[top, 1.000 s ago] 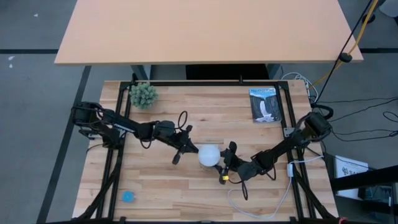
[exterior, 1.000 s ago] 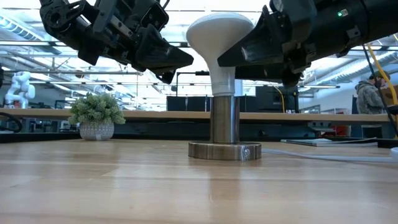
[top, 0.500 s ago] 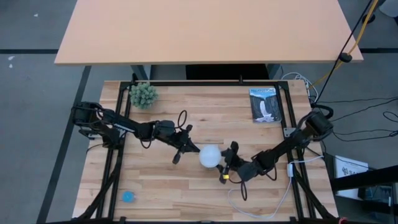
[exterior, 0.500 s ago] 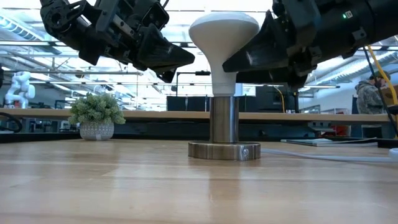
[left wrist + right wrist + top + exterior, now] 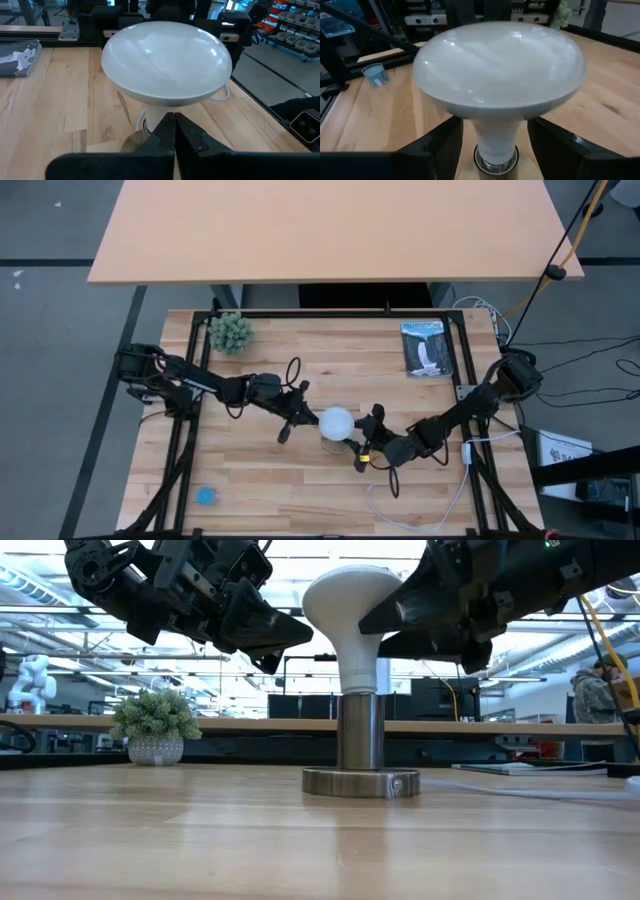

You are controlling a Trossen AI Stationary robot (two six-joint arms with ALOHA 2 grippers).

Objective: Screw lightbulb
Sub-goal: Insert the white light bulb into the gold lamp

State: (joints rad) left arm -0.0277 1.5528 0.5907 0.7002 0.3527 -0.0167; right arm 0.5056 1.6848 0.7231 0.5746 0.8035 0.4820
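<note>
While the lightbulb (image 5: 357, 615) is standing upright in its socket (image 5: 360, 745) near the middle of the wooden table (image 5: 330, 360), both arms are reaching in toward it from opposite sides.

Item one, right gripper (image 5: 490, 150): its fingers are spread wide and are sitting on either side of the bulb's narrow neck, just under the broad white dome. In the right wrist view a thin gap is showing between each finger and the neck, so it is straddling the bulb rather than pinching it. In the low view the bulb is leaning a little off the socket's axis, so the screw base is probably not yet fully seated.

Item two, left gripper (image 5: 175, 131): its fingers are pressed together with nothing between them, and the tip is pointing at the bulb's neck from the other side, just beside it.

Item three, surroundings: a small potted plant (image 5: 231, 333) and a booklet (image 5: 427, 349) are lying well apart at the far edge, and a blue object (image 5: 206, 496) is sitting near the front left corner.

Step in hand, by judgement: positioning for a turn of the bulb. The next move is calling for the right fingers to close on the neck, then rotate about the socket's axis while keeping the bulb straight.
</note>
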